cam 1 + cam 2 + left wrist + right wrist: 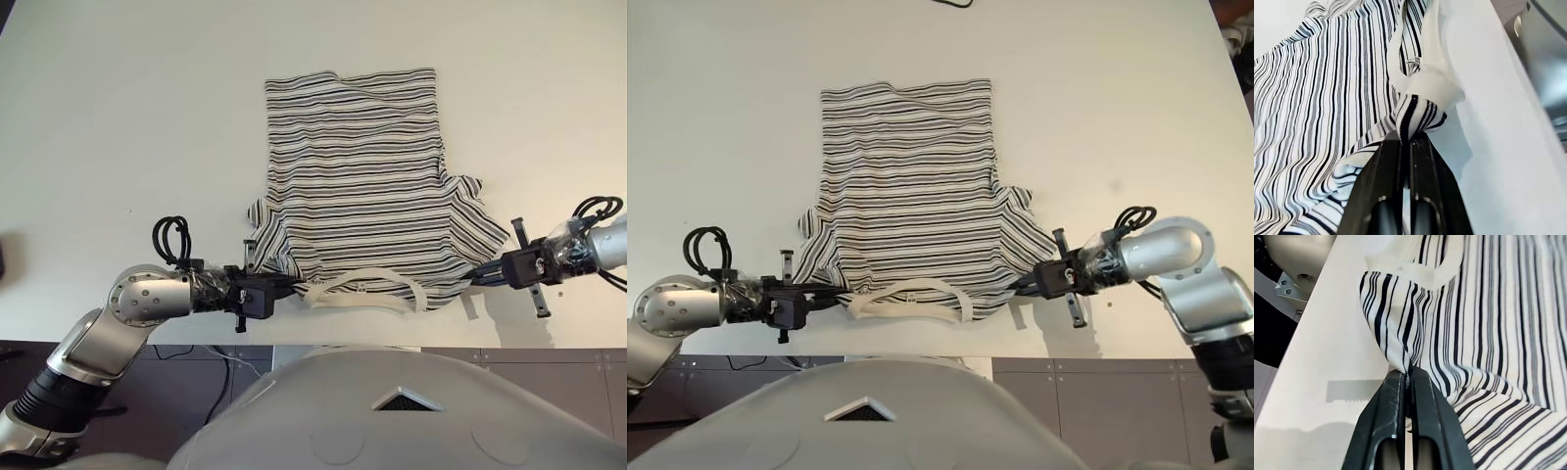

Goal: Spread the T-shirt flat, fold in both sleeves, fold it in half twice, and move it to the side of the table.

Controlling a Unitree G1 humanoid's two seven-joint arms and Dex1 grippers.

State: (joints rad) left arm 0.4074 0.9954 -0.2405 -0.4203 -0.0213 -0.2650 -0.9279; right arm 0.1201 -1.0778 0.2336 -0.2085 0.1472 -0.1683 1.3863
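A black-and-white striped T-shirt lies on the white table, hem at the far side, cream collar at the near edge. Both sleeves are bunched at the sides. My left gripper is shut on the shirt's near left shoulder, the fabric pinched between its fingers. My right gripper is shut on the near right shoulder, the striped cloth rising from its fingers. Both grippers sit just above the table close to its near edge.
The table's near edge runs right below both grippers. Open table surface lies to the left, right and beyond the shirt. A dark cable shows at the far edge.
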